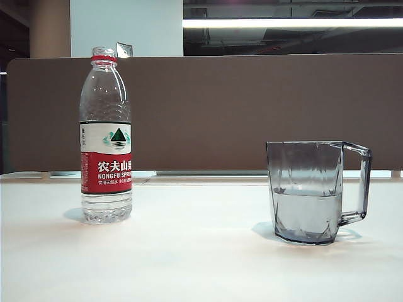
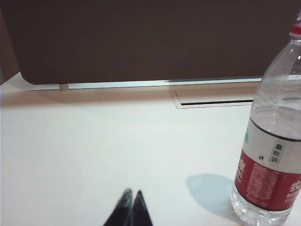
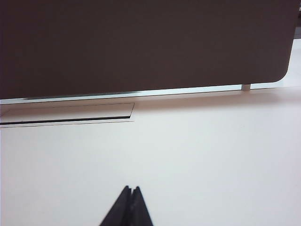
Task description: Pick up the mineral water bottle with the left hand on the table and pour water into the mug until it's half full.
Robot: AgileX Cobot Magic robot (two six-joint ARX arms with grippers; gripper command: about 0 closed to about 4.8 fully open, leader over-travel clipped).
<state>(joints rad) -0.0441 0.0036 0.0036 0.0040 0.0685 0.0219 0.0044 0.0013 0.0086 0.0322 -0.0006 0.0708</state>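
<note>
Two grippers sit low over the table (image 1: 201,264), both with their jaws pressed together and nothing held; neither appears in the exterior view. In the left wrist view the left gripper (image 2: 131,194) shows at the bottom centre of the frame, and the mineral water bottle (image 2: 275,141) stands upright at the right edge, near but apart from it. The bottle's long axis is vertical, its cap off and red neck ring showing. This arm looks the nearer one, but with the mug already about half full, no further reach seems needed. The right gripper (image 3: 131,190) faces bare table only. In the exterior view the bottle stands at left and the mug (image 1: 312,192) at right, well apart, with water already reaching roughly half its height.
</note>
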